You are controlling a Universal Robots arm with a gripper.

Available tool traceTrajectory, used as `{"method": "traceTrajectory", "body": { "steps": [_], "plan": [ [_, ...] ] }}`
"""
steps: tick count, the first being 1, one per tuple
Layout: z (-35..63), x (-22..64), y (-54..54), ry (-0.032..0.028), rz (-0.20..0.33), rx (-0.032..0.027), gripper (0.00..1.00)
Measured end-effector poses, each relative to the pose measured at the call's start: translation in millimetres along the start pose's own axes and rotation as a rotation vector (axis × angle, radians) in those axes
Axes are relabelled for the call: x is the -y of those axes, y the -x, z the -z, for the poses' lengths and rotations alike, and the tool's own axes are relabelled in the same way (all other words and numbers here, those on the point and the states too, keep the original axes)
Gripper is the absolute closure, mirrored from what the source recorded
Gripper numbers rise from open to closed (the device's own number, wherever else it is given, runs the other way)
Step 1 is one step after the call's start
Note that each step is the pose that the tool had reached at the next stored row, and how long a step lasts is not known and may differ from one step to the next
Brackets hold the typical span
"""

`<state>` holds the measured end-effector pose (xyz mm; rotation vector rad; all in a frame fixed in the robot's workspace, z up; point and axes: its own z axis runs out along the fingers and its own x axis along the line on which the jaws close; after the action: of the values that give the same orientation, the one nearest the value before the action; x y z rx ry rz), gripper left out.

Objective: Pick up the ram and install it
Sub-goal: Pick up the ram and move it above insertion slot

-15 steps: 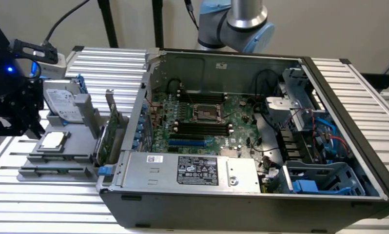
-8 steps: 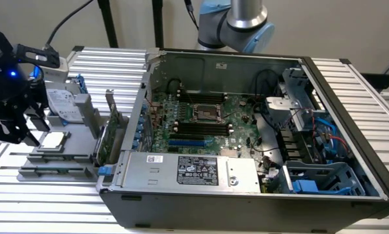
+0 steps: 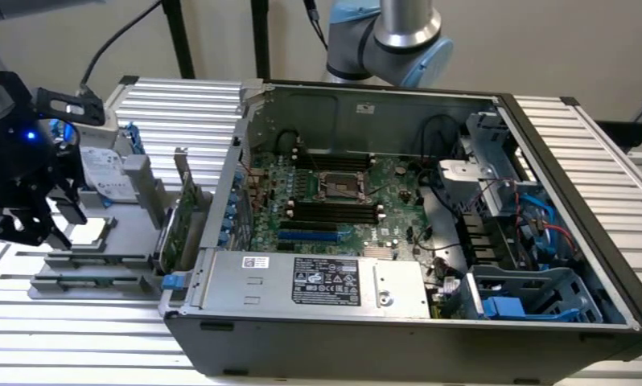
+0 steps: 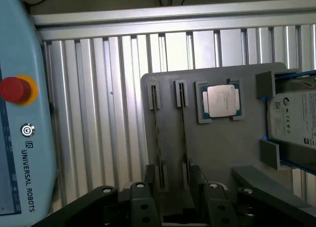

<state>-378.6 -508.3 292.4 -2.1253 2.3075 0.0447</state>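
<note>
Two ram sticks stand on edge in the narrow slots of a grey parts tray (image 4: 222,153): one ram stick (image 4: 157,138) and a second beside it (image 4: 183,138). My gripper (image 4: 173,187) hangs open just above the near ends of those slots, holding nothing. In the exterior view my gripper (image 3: 40,233) is at the far left, over the tray (image 3: 128,233), with a ram stick (image 3: 85,280) lying low in it. The open computer case (image 3: 407,322) shows its motherboard's long black slots (image 3: 332,211), well to the exterior view's right of my gripper.
The tray also holds a processor chip (image 4: 220,99) and a hard drive (image 4: 296,118). A green expansion card (image 3: 182,225) stands between tray and case. A teach pendant with a red stop button (image 4: 15,89) lies on the ribbed aluminium table (image 4: 113,113).
</note>
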Motion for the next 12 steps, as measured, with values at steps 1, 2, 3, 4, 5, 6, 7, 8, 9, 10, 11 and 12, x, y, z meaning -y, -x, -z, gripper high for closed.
{"method": "traceTrajectory", "body": {
  "steps": [1,2,3,4,5,6,7,8,9,10,11,12],
  "plan": [
    [-1.8,0.1,-0.1,0.0000,0.001,0.0000,0.58],
    [-3.7,0.1,-0.1,0.0000,0.003,0.0000,0.58],
    [-5.5,0.1,-0.1,0.0001,0.004,-0.0001,0.58],
    [-7.3,0.2,-0.2,0.0002,0.006,-0.0002,0.58],
    [-9.2,0.2,-0.2,0.0002,0.007,-0.0002,0.58],
    [-10.9,0.2,-0.3,0.0003,0.009,-0.0002,0.58],
    [-12.7,0.3,-0.3,0.0002,0.010,-0.0002,0.58],
    [-14.6,0.3,-0.4,0.0001,0.011,-0.0001,0.58],
    [-16.4,0.3,-0.4,0.0003,0.012,-0.0002,0.58],
    [-18.2,0.4,-0.4,0.0002,0.014,-0.0002,0.58],
    [-20.1,0.4,-0.5,0.0004,0.015,-0.0003,0.58],
    [-21.9,0.4,-0.6,0.0004,0.016,-0.0003,0.58]
  ]
}}
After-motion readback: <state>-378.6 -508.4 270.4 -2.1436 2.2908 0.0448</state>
